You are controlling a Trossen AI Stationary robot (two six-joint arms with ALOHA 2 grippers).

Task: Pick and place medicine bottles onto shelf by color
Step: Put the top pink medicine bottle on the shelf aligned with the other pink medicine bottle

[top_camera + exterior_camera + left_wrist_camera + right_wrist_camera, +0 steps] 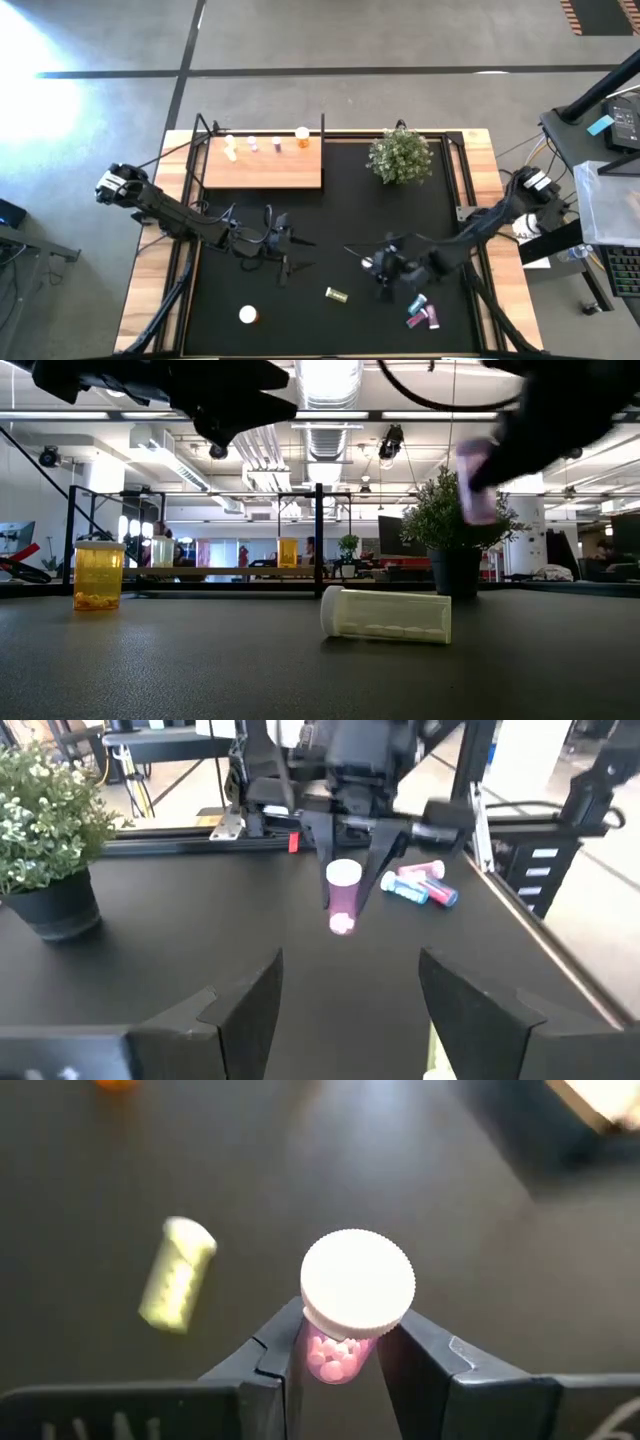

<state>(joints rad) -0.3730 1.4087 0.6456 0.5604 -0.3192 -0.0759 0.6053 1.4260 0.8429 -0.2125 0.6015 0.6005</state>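
My right gripper [383, 272] hangs over the black mat, right of middle, shut on a pink medicine bottle [335, 1358] with a white cap [358, 1280]. My left gripper [284, 255] hovers open left of middle, facing that bottle [343, 900] with nothing between its fingers. A yellowish bottle [336, 294] lies on its side on the mat. An orange bottle [248, 315] stands near the front edge. Pink, purple and teal bottles [422, 312] lie at the front right. The shelf [262, 168] at the back left carries several bottles along its far edge. My right gripper pinches the pink bottle's body just under the cap [312, 1348] between its two fingers, one on each side. The fingers [322, 850] slant down onto it from the table's right. The bottle is lifted clear of the mat, cap up and roughly upright.
A small green plant in a dark pot [400, 155] stands at the back, right of the shelf. Thin black posts [322, 125] rise from the shelf's edges. The mat between the two grippers is bare but for the yellowish bottle.
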